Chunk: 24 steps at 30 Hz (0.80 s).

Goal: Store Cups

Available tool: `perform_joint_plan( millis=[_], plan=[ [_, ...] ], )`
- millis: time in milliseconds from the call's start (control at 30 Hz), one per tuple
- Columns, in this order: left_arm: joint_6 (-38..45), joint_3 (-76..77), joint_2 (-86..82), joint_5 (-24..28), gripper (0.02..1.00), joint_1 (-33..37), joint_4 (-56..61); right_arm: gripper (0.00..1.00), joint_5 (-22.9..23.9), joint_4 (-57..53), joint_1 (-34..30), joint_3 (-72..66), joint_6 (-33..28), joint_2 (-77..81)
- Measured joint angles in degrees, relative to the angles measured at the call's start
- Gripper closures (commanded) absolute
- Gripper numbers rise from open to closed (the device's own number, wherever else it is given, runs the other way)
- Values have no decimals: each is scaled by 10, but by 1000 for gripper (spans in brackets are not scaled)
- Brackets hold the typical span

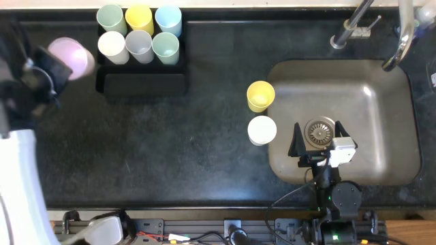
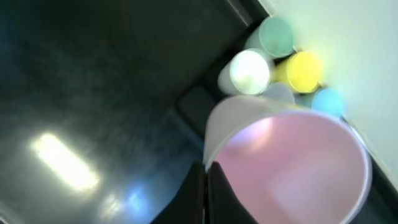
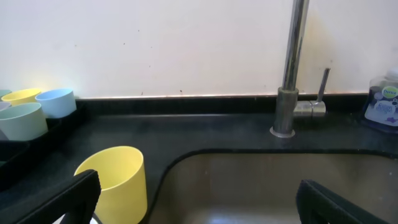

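A pink cup (image 1: 73, 57) lies tilted in my left gripper (image 1: 46, 70), which is shut on its rim, just left of the black tray (image 1: 143, 84). In the left wrist view the pink cup (image 2: 292, 165) looms close, mouth toward the camera, with a dark finger (image 2: 198, 194) on its rim. The tray holds several upright cups, among them green (image 1: 109, 18), yellow (image 1: 139, 18) and blue (image 1: 168, 19). A yellow cup (image 1: 260, 95) and a white cup (image 1: 261, 130) stand on the counter by the sink's left edge. My right gripper (image 1: 318, 138) hangs open over the sink, apart from the yellow cup (image 3: 115, 180).
The steel sink (image 1: 381, 88) takes up the right side, with a faucet (image 3: 289, 68) behind it and a soap bottle (image 3: 382, 102) at the far right. The tray's front strip is bare. Dark counter (image 1: 170, 150) stretches between tray and sink.
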Motion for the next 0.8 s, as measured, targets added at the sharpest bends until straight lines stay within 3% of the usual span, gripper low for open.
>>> perform_joint_plan(
  millis=[100,200,500,800],
  plan=[
    [5,-157,-5,52,982,31,88,5,0,0,0,0,0,0],
    [5,-211,3,86,982,38,101,5,0,0,0,0,0,0],
    [5,-202,6,120,985,38,147,5,0,0,0,0,0,0],
    [5,-56,160,112,982,38,51,3,0,0,0,0,0,0]
  ],
)
